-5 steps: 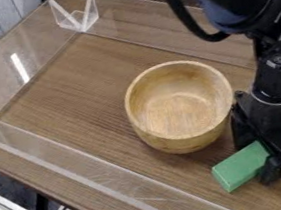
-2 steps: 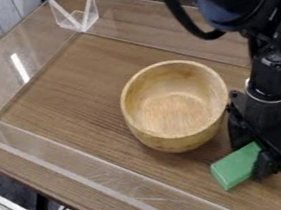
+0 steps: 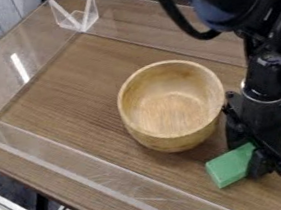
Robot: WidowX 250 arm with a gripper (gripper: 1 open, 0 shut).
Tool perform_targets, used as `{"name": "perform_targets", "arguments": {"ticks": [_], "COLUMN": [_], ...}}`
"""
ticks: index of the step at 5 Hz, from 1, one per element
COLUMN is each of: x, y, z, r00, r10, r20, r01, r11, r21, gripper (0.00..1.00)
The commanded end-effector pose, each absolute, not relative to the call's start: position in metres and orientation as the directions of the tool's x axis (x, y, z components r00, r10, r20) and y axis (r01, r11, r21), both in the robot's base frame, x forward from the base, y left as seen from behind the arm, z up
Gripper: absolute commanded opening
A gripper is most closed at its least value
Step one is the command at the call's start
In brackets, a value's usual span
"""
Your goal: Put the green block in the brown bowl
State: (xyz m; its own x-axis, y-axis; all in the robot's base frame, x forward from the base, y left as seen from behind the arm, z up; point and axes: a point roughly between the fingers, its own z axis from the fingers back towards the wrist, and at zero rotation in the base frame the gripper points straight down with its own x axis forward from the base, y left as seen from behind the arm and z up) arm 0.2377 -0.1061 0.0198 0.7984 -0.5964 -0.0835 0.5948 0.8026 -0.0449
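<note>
Where clear walls (image 3: 61,181) rim it, wooden tabletop (image 3: 65,84) shows.

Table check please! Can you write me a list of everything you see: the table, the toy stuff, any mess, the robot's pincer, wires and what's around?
Surface: wooden table, with clear plastic walls along its edges.
Job's things: green block on the table beside the brown bowl, not in it; the bowl is upright and empty.
Clutter: a small clear plastic piece at the far corner.
Pincer: the pincer points down at the block's right end and is shut on it; the block has not left the table.
Cables: a black cable runs along the arm.
Surroundings: pale planks at the far left; nothing else clear.
</note>
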Motion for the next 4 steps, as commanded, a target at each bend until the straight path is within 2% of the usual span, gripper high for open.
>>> {"name": "perform_targets", "arguments": {"ticks": [1, 3, 4], "x": [0.247, 0.248, 0.250], "y": [-0.104, -0.100, -0.096], "z": [0.039, 0.053, 0.067], "r00": [0.811, 0.818, 0.825], "r10": [-0.584, -0.576, -0.564], "r20": [-0.019, 0.004, 0.023], "r01": [0.584, 0.576, 0.564], "r11": [0.811, 0.818, 0.826], "r21": [-0.023, -0.004, 0.016], "gripper": [0.00, 0.00, 0.00]}}
